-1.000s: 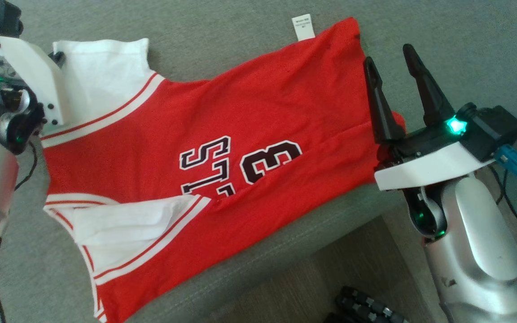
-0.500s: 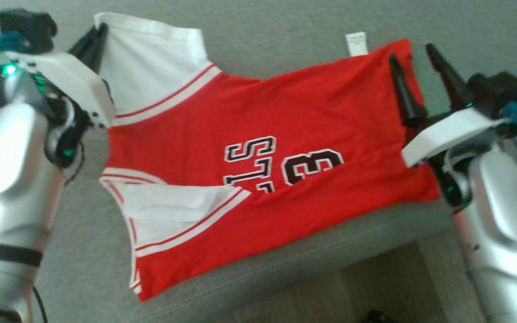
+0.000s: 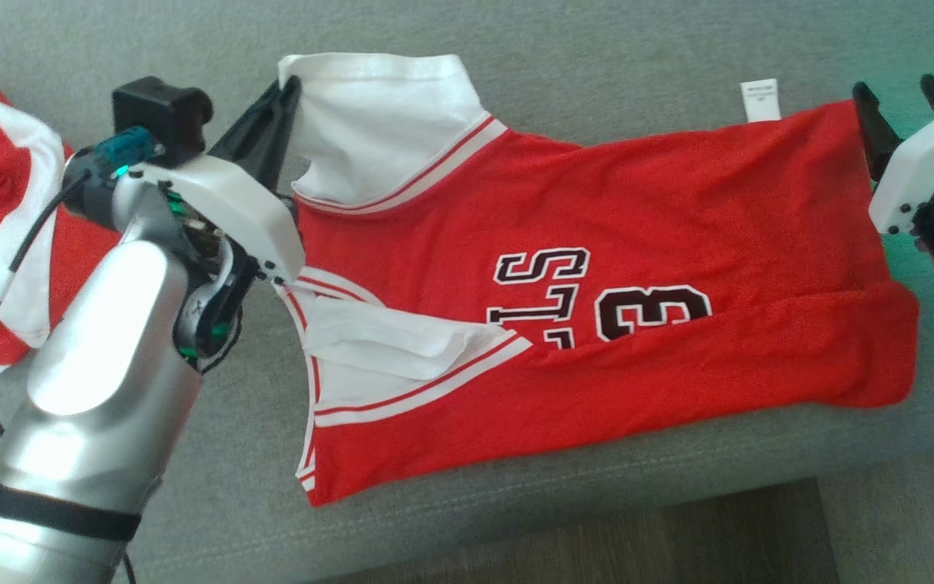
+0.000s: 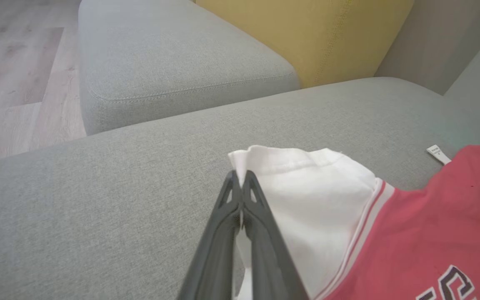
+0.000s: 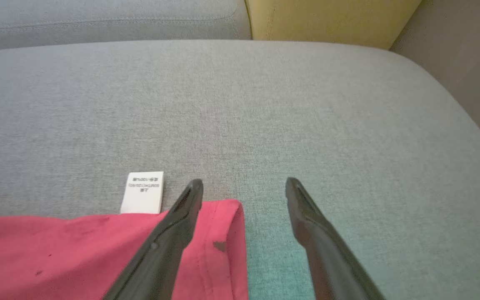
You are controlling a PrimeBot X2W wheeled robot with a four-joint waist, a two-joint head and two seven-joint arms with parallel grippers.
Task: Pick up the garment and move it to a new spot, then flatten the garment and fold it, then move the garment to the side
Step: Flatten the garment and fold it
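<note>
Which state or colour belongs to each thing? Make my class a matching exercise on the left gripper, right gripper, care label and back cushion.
Things
1. left gripper
2. right gripper
3. care label
4. back cushion

Descriptions
A. yellow
B. open, at the red hem corner of the jersey
C. white, lying on the grey sofa
D. shut on the jersey's white sleeve

Pairs: 1-D, 2-B, 3-C, 4-A
</note>
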